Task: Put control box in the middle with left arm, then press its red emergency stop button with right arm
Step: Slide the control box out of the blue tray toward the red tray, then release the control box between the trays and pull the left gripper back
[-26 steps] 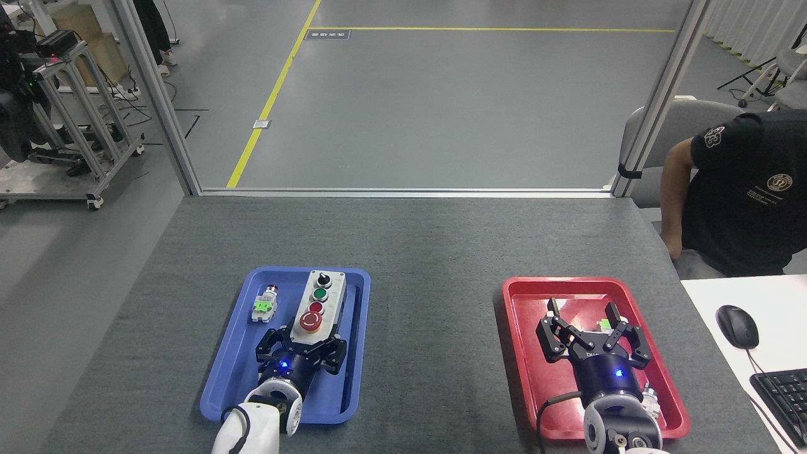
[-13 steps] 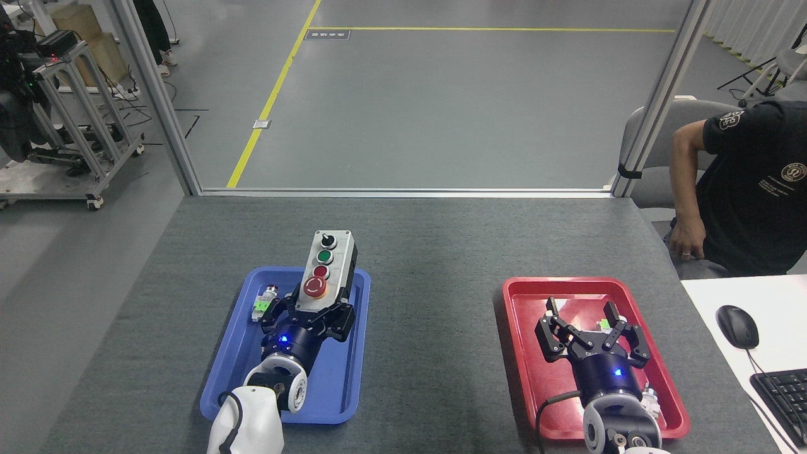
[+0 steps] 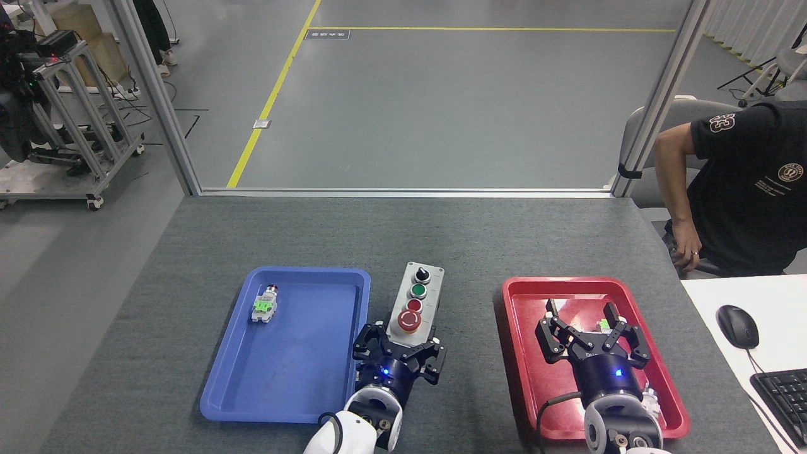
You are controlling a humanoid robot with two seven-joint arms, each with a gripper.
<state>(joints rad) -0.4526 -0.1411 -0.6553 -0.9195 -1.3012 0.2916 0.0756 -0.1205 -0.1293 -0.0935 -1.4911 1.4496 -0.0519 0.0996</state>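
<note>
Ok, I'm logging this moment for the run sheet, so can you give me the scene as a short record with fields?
box: grey-faced oblong control box over the bare dark grey felt tabletop, between the trays
left gripper: shut on the box's near end
right gripper: open, over the red plastic tray
stop button: round red mushroom button, not pressed yet
blue plastic tray: holds a small silver-and-green switch part

The box (image 3: 416, 304) is held over the desk (image 3: 441, 239) by the left gripper (image 3: 400, 343), between two trays. One tray (image 3: 233, 391) lies left of that gripper; the other (image 3: 523, 378) lies under the right gripper (image 3: 591, 331).
</note>
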